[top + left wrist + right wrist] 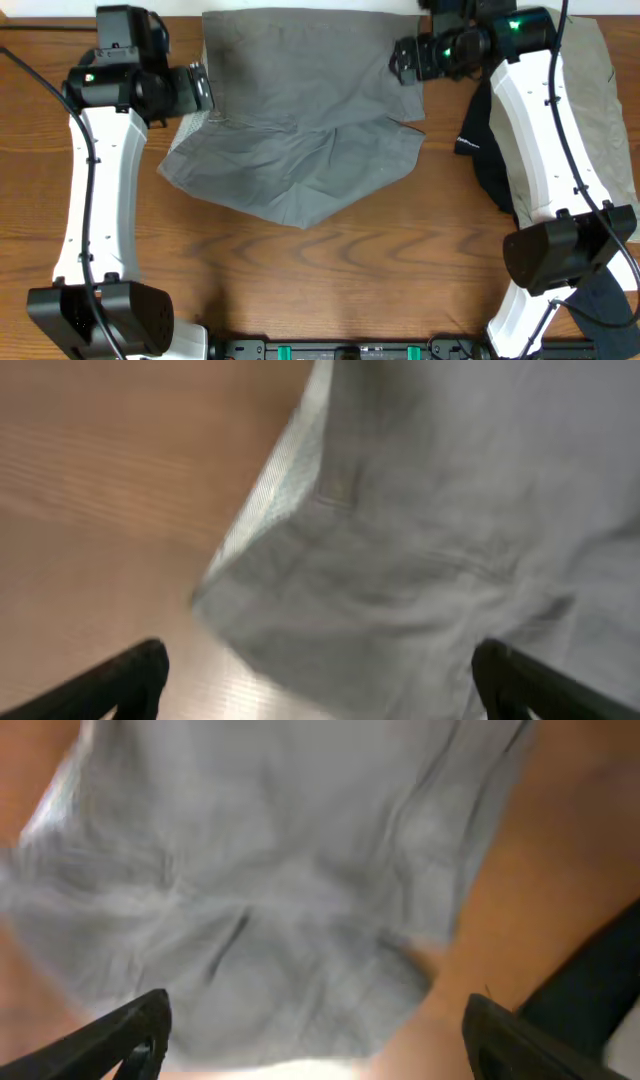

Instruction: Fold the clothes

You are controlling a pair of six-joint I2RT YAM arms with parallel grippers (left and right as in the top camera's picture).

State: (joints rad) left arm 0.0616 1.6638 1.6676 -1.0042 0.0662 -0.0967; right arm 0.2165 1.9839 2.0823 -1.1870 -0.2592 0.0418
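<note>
The grey shorts (pixel 300 120) lie spread and wrinkled on the wooden table at the top middle. The pale speckled waistband lining (pixel 185 130) shows at their left edge. My left gripper (pixel 203 88) hovers at that left edge, open and empty; in the left wrist view its fingers (pixel 320 685) straddle the shorts' corner (pixel 400 580). My right gripper (pixel 402 62) hovers over the shorts' right edge, open and empty; its wrist view shows the fingers (pixel 315 1045) spread above the grey cloth (pixel 280 890).
A khaki-beige garment (pixel 590 110) lies at the right under the right arm. A black garment with white lettering (pixel 485 150) lies partly under it beside the shorts. Bare wooden table (pixel 330 270) stretches in front.
</note>
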